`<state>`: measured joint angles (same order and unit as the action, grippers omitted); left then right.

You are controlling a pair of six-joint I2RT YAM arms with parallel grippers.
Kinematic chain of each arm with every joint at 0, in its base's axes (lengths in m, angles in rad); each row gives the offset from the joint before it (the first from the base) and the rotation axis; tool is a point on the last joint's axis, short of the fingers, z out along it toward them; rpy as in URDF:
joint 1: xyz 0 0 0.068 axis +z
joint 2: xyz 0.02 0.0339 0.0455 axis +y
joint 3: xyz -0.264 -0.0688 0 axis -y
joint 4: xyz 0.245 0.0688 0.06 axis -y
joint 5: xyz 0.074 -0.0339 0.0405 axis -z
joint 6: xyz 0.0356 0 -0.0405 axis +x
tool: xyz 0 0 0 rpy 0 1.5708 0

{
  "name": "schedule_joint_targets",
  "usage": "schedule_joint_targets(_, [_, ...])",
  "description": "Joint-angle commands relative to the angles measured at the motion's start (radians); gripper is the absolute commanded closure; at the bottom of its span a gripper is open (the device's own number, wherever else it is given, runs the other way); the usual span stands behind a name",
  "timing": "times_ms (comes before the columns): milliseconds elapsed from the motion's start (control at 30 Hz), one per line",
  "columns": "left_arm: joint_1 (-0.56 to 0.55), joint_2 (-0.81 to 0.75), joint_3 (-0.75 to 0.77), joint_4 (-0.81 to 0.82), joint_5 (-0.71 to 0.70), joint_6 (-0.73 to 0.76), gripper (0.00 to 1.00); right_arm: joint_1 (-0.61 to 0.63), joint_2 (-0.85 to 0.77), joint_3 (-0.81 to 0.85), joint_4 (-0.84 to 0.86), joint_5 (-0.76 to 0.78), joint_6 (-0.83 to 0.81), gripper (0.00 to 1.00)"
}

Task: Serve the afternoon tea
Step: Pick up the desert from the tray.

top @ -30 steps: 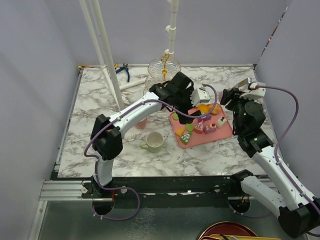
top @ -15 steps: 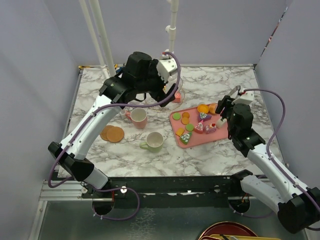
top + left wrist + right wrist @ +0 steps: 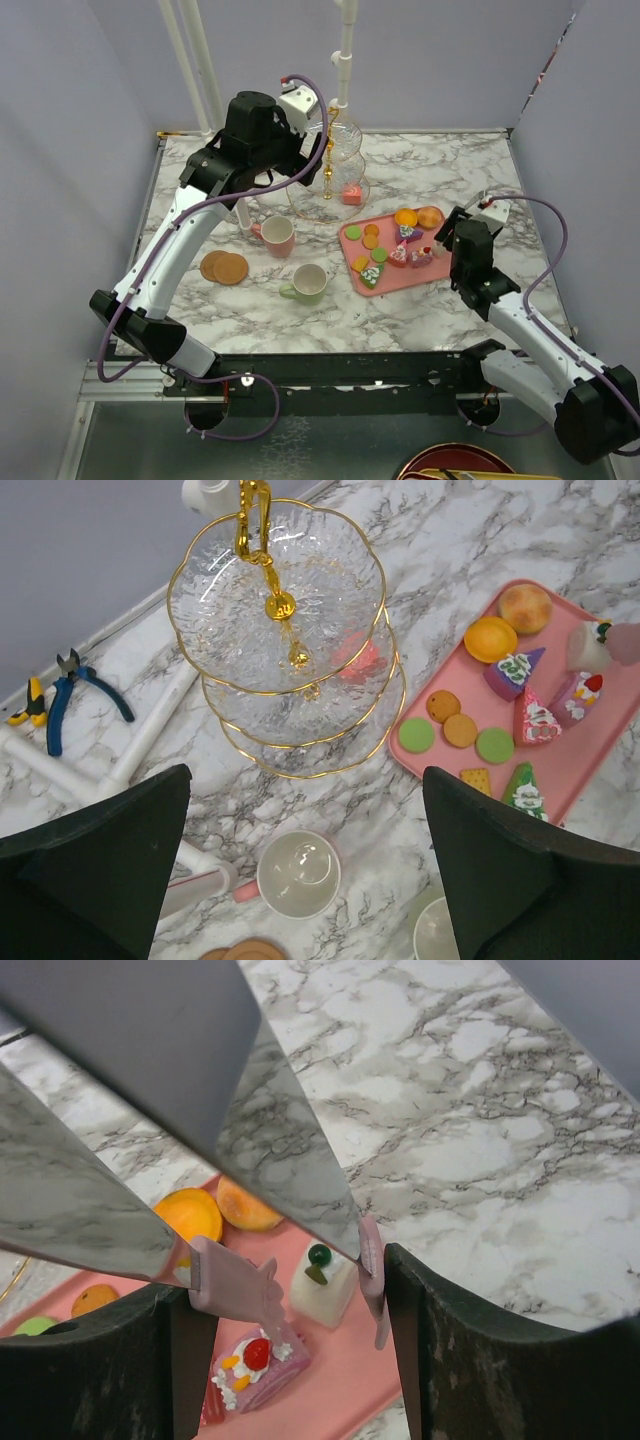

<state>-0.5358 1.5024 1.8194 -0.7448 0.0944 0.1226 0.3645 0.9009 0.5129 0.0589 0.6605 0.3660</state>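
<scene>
The clear glass three-tier stand with its gold stem stands at the back; a pink-red cake sits on its bottom tier, also seen through the glass in the left wrist view. My left gripper hangs high beside the stand, open and empty. The pink mug, pale-green mug and two brown coasters sit in front. My right gripper is part open, holding steel tongs with pink tips, the tips apart on either side of a white cake.
The flat pink tray holds macarons, cake slices, an orange macaron, a bun and a pink roll cake. Blue pliers and a white pipe lie at the back left. White poles rise behind the stand.
My left arm swung from over the tray back and left, above the stand; a pink-red cake now lies on the bottom tier. My right gripper came nearer and lower over the tray's right end.
</scene>
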Motion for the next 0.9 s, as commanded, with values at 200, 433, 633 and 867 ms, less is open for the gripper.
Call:
schedule_joint_targets(200, [0.014, -0.006, 0.016, 0.021, -0.053, -0.043, 0.01, -0.005, 0.067, -0.061, 0.134, 0.084, 0.12, 0.35])
schedule_joint_targets(433, [0.014, 0.011, 0.028, 0.021, -0.053, -0.041, 0.01, -0.006, 0.147, -0.086, 0.254, 0.114, 0.11, 0.34])
schedule_joint_targets(633, [0.014, 0.018, 0.025, 0.02, -0.038, -0.046, 0.01, -0.006, 0.23, -0.083, 0.346, 0.135, 0.08, 0.36])
schedule_joint_targets(867, [0.014, 0.02, 0.025, 0.021, -0.044, -0.048, 0.01, -0.007, 0.309, -0.064, 0.423, 0.136, 0.021, 0.42])
